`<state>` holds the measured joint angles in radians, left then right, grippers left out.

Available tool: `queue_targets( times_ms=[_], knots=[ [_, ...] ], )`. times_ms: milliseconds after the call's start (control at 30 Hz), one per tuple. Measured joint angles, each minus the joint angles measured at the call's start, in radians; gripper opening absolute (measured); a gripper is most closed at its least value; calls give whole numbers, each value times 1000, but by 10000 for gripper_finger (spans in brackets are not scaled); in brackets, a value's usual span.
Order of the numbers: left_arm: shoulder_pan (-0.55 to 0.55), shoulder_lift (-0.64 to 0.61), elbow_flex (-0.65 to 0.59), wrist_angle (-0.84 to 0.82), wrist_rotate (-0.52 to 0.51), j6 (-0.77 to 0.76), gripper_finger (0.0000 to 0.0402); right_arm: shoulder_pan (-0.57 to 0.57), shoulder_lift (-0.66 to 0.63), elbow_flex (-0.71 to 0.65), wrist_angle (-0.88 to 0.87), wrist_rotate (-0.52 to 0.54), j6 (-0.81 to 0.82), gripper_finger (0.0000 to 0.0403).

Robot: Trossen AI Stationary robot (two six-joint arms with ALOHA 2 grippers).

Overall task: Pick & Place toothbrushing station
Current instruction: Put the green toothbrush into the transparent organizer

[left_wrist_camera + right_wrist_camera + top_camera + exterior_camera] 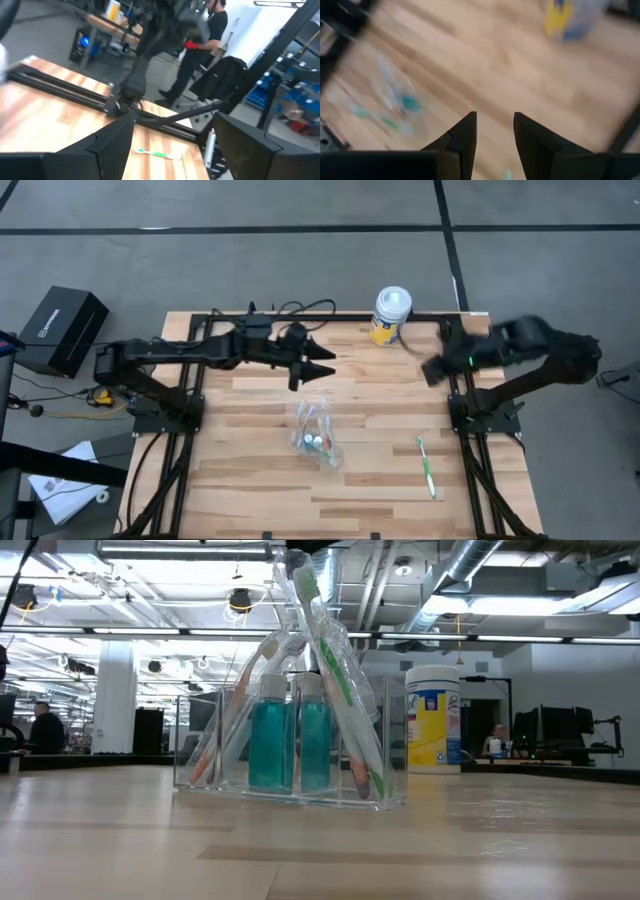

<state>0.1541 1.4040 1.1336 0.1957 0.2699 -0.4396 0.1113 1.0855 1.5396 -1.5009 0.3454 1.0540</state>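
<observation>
Spread apart and empty, the left gripper [322,366] hangs just behind the clear plastic bag [316,432], which holds two teal-and-white tubes [287,743] and slim toothbrushes whose colours are hard to separate through the plastic. Well to the bag's right, the right gripper [433,370] is blurred, its fingers [461,141] slightly parted. A green-and-white toothbrush [427,467] lies alone right of the bag.
</observation>
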Motion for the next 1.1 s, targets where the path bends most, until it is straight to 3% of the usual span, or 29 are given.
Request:
queue_targets(
  times_ms=[167, 367, 467, 767, 1100],
  knots=[
    [-25, 45, 6, 1, 8, -30, 269, 173, -117, -378, 43, -7, 345, 119],
    [-32, 65, 3, -9, 18, -45, 269, 353, -211, -774, 404, -58, 661, 119],
    [-27, 70, 3, -2, 17, -45, 269, 417, -236, -896, 527, -60, 769, 119],
    [-17, 72, 3, -21, 17, -64, 269, 497, -195, -1043, 631, -109, 924, 119],
    [-17, 72, 3, -40, 17, -65, 269, 531, -165, -1074, 687, -134, 974, 119]
  ],
)
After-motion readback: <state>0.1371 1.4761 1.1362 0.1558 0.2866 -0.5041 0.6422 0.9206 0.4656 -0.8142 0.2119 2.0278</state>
